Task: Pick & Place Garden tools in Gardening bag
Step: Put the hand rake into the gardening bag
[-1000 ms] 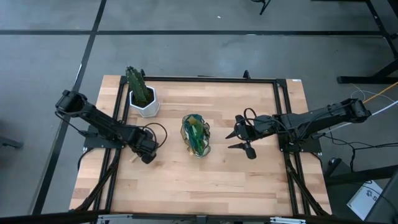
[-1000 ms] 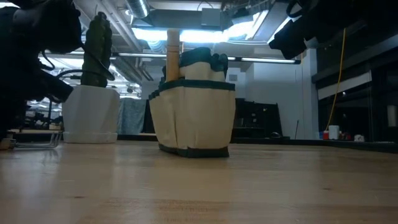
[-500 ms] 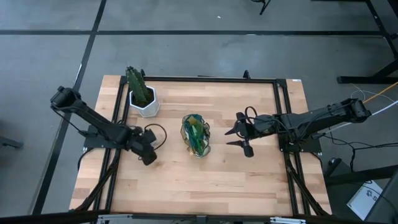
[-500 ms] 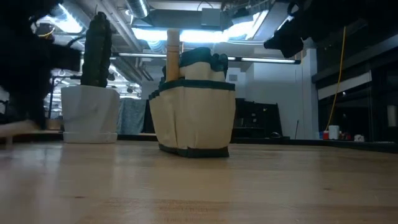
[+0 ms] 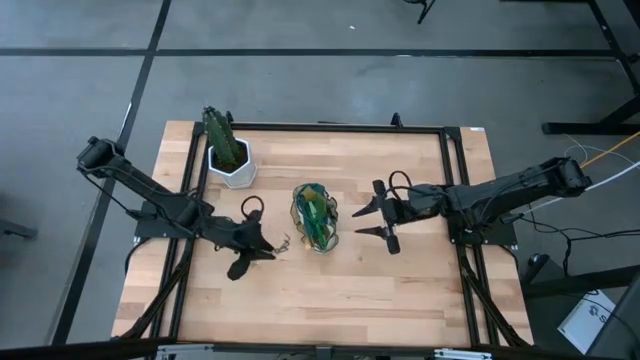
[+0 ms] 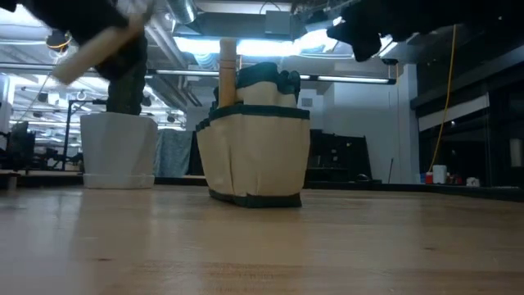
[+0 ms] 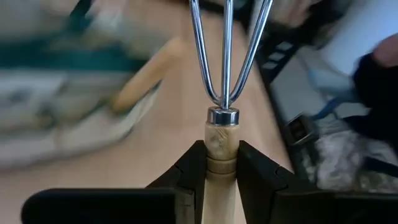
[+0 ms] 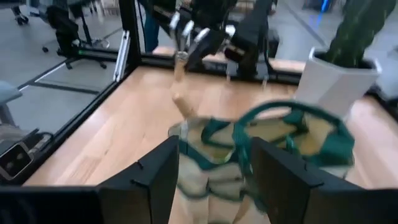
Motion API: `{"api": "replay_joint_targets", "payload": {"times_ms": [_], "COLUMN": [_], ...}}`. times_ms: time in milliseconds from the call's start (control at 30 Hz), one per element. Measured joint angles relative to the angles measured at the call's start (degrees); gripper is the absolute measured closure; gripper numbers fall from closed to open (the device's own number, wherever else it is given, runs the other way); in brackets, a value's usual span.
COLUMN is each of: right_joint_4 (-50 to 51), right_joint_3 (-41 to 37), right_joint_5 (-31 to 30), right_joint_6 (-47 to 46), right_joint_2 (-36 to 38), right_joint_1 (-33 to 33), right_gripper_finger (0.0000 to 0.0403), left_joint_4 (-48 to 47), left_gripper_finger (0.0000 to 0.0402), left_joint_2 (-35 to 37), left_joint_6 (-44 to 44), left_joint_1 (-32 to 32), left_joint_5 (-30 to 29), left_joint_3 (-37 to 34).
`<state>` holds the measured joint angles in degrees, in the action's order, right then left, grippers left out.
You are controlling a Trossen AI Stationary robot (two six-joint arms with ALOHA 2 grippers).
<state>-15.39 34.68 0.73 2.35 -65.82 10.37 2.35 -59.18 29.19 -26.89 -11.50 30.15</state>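
Two claws flank the gardening bag [image 5: 316,216]: left claw [image 5: 262,247] clamps rake [image 7: 226,74], right claw [image 5: 365,220] spread.

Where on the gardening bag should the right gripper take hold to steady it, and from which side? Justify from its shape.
Grip the gardening bag by a green loop handle at its open top, coming from above on the right gripper's side. The fabric walls look soft; the handles arch clear of the tools inside. The left gripper is busy holding the claw rake.

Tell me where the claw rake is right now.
The claw rake is clamped in the left gripper, above the table just left of the gardening bag.
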Motion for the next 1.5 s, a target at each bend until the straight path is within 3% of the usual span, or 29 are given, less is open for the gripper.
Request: {"api": "replay_joint_targets", "payload": {"times_ms": [333, 533, 667, 867, 1133, 1333, 1500], "right_joint_4": [-20.25, -30.64, -31.06, -30.82, -31.32, -31.11, -31.19], "right_joint_3": [0.00, 0.44, 3.55, 8.61, 12.93, 14.99, 15.30], "right_joint_5": [9.55, 13.10, 13.33, 18.83, 19.38, 25.59, 25.62], "right_joint_6": [4.53, 4.52, 3.18, 2.55, 3.90, 4.54, 4.70], "right_joint_2": [-8.36, -14.83, -18.22, -23.59, -28.36, -30.25, -30.30], "right_joint_1": [0.02, 0.20, 0.24, 0.95, 4.09, 5.52, 6.22], "right_gripper_finger": [0.0206, 0.0206, 0.0206, 0.0206, 0.0206, 0.0206, 0.0235], "left_joint_4": [18.04, 27.40, 27.45, 27.46, 28.44, 31.12, 31.87], "left_gripper_finger": [0.0339, 0.0339, 0.0339, 0.0339, 0.0339, 0.0339, 0.0339], "left_joint_2": [-3.21, -10.12, -15.10, -21.92, -29.19, -30.71, -30.71], "left_joint_6": [-13.40, -17.72, -19.46, -23.97, -25.52, -25.46, -25.46], "left_joint_1": [0.22, 2.80, 4.46, 6.03, 9.01, 10.69, 10.67], "left_joint_5": [1.02, 7.90, 11.81, 17.93, 23.97, 26.76, 26.78], "left_joint_3": [0.07, 1.63, 5.72, 11.36, 14.05, 14.05, 14.05]}}
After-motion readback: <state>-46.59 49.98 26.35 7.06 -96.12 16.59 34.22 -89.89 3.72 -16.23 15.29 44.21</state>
